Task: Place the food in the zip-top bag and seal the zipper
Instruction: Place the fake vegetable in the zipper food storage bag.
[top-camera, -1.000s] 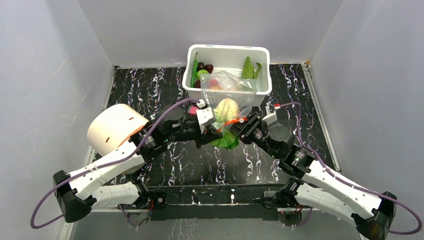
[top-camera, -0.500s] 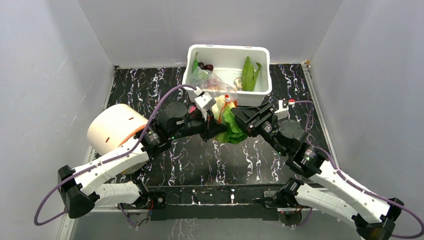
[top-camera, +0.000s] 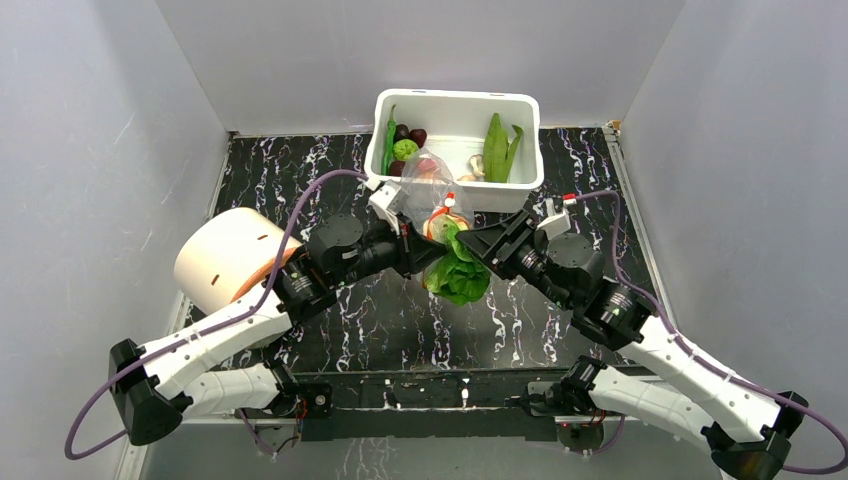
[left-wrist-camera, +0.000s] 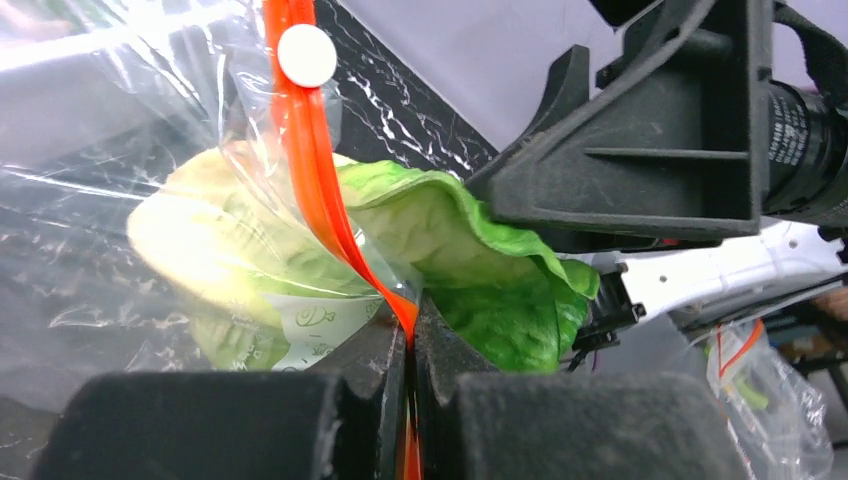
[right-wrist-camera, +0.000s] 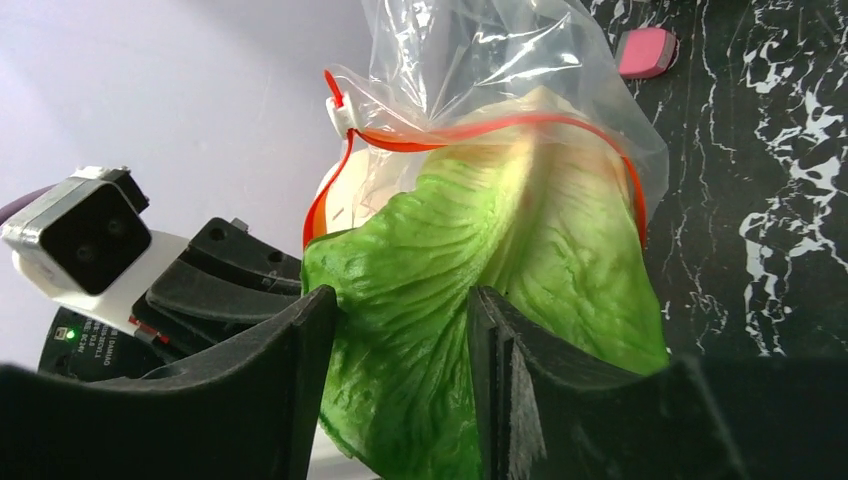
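Observation:
The clear zip-top bag hangs above the table in front of the tub. My left gripper is shut on its orange-red zipper, below the white slider. My right gripper is part open around a fold of the pale-green cabbage. The cabbage's pale end sits inside the bag mouth, and its green leaves hang out below. In the top view the left gripper and the right gripper face each other across the cabbage.
The white tub at the back holds a long green pod, purple rounds, a green ball, leafy greens and mushrooms. A white cylinder lies at the left. A pink piece lies on the table.
Both grippers have moved only a little with the bag and cabbage. The bag now hangs more upright and the green leaves hang lower between the grippers.

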